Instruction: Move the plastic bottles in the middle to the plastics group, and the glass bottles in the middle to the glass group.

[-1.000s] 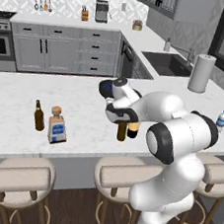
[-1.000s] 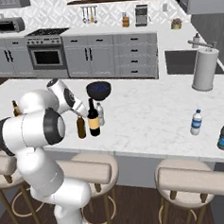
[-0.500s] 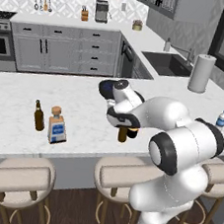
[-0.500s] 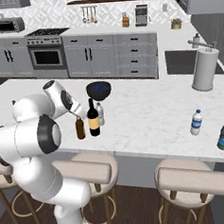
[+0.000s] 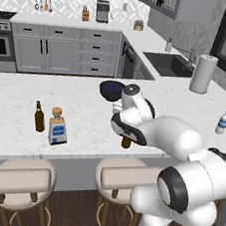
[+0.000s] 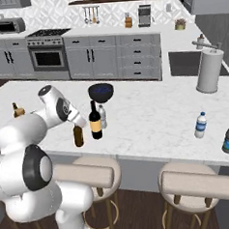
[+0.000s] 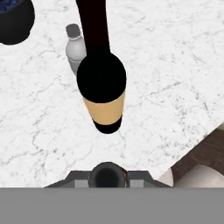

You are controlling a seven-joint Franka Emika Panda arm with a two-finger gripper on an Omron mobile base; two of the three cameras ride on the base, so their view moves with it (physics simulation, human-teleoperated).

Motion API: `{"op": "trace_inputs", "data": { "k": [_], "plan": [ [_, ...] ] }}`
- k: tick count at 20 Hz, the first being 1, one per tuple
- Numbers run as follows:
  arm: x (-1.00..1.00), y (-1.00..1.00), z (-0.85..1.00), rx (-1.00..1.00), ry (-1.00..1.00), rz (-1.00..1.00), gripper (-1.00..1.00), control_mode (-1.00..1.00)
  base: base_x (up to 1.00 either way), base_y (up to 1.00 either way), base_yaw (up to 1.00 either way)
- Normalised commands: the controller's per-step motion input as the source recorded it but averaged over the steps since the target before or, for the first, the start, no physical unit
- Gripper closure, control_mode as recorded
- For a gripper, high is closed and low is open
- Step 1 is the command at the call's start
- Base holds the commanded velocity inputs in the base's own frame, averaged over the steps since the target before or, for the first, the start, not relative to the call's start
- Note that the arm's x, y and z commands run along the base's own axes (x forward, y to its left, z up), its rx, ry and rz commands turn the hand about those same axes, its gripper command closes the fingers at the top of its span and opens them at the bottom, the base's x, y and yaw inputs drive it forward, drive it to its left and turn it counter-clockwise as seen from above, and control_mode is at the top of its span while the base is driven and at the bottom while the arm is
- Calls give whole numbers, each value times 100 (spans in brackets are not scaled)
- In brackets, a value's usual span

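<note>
Arm has swung lower; gripper clamped shut on short amber-brown beer bottle's neck, ready for lifting toward glass group.

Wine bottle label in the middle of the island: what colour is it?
Cream to tan, a plain band around the dark wine bottle; clearest in the hand view.

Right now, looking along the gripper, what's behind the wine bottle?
A small pale plastic bottle stands just behind the wine bottle, its lower side covered by it. The dark bowl sits further back. The gripper is shut on the beer bottle's top, nearer the camera.
</note>
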Motion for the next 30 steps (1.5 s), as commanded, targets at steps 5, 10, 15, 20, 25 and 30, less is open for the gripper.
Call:
{"op": "trace_inputs", "data": {
  "k": [5,10,15,20,25,30],
  "plan": [
    [-44,-51,25,0,0,0,100,-100,0,0,0],
    [-29,-65,29,0,0,0,100,-100,0,0,0],
    [-30,-23,35,3,0,5,100,-100,0,0,0],
    [-24,40,33,13,0,13,100,-100,0,0,0],
    [-1,78,25,7,0,15,100,-100,0,0,0],
    [1,87,12,2,0,15,100,-100,0,0,0]
  ]
}}
